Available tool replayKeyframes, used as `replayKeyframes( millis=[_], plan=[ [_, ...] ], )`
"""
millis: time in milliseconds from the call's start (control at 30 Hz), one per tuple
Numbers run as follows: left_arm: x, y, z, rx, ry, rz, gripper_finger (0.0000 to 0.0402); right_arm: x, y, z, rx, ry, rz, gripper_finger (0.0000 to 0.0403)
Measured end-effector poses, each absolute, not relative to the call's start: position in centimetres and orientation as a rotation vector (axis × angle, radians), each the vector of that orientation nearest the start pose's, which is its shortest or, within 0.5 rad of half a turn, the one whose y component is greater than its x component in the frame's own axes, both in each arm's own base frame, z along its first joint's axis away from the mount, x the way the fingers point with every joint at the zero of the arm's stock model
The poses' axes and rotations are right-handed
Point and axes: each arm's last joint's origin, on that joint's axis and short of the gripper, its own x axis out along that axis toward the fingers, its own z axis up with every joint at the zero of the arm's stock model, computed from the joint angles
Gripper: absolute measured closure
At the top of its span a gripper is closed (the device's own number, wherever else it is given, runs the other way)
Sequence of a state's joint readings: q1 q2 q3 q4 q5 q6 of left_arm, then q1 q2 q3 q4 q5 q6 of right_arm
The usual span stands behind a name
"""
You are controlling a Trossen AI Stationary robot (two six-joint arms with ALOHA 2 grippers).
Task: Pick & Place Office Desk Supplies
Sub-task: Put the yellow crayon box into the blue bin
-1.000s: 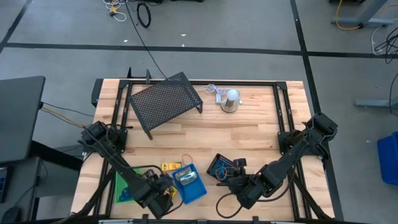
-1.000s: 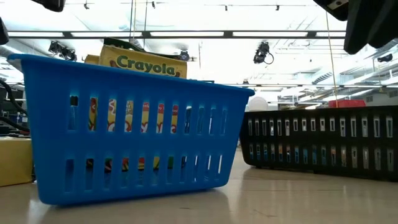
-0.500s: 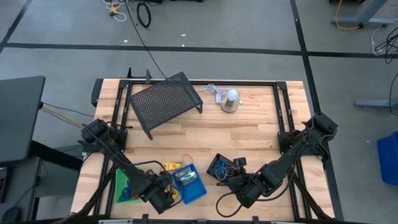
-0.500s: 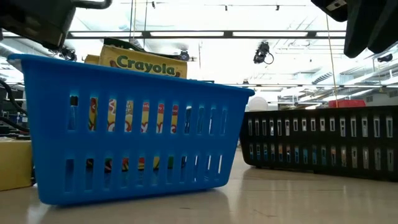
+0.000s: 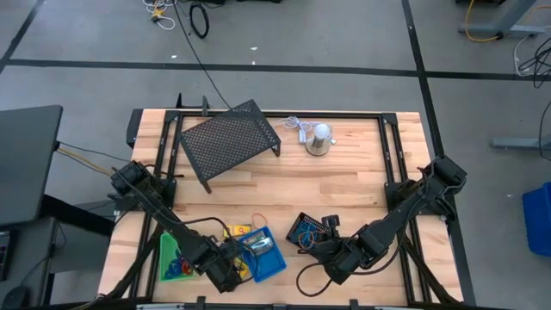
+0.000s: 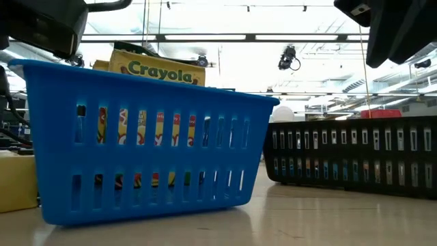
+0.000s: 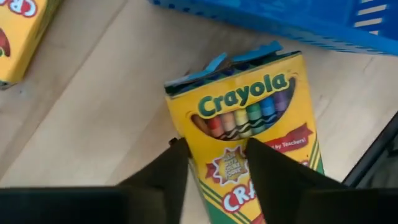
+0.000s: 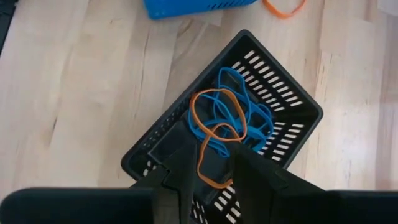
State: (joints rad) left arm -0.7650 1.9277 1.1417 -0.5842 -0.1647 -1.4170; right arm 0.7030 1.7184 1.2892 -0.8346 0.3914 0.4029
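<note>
The left gripper (image 7: 214,165) is closing on a crayon box (image 7: 252,134), one finger on each long side of the yellow carton, whose flap end stands open and points toward the blue tray (image 7: 298,22). In the high view this gripper (image 5: 231,269) sits at the front of the table (image 5: 344,185), just beside the blue tray (image 5: 274,263) on its left-arm side. The blue tray holds another crayon box (image 6: 158,68), which rises above the tray's rim in the low view. A further crayon box (image 7: 22,34) lies flat on the wood, near the one at the left gripper and by the rear left edge of the blue tray. A green tray (image 5: 170,258) stands farther out from the blue tray, at the table's left front edge, with small coloured items in it that cannot be identified. The right gripper (image 8: 211,168) is part open directly above the black mesh tray (image 8: 280,109), which stands near the blue tray on its right-arm side. Inside the black mesh tray lie blue elastic loops (image 8: 245,112), overlapped by an orange loop. A second orange loop (image 8: 285,7) lies on the wood just behind the blue tray. The large black mesh rack (image 5: 228,142) and the silver dome (image 5: 320,138) stand well apart from the blue tray, at the rear of the table.
</note>
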Motion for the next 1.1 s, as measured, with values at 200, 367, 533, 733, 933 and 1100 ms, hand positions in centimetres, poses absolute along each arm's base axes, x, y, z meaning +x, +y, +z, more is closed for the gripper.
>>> replayKeyframes(
  millis=[200,367,533,733,933,1100],
  plan=[
    [25.3,-23.6,12.6,-0.550,1.262,0.397,0.0361,26.4,20.6,22.7,-0.301,1.098,0.044,0.0295],
    [25.0,-23.7,13.0,-0.507,1.232,0.380,0.0396,26.6,20.5,22.7,-0.301,1.094,0.046,0.0295],
    [24.0,-24.0,13.5,-0.474,1.203,0.392,0.0400,26.7,20.4,22.7,-0.296,1.093,0.042,0.0295],
    [22.6,-24.2,14.6,-0.455,1.132,0.444,0.0401,27.2,20.2,22.8,-0.277,1.070,0.040,0.0295],
    [21.0,-24.4,15.7,-0.426,1.082,0.514,0.0401,27.7,19.8,22.9,-0.265,1.062,0.030,0.0295],
    [20.5,-24.7,17.1,-0.381,1.009,0.578,0.0401,28.0,19.5,22.9,-0.258,1.052,0.025,0.0295]
  ],
)
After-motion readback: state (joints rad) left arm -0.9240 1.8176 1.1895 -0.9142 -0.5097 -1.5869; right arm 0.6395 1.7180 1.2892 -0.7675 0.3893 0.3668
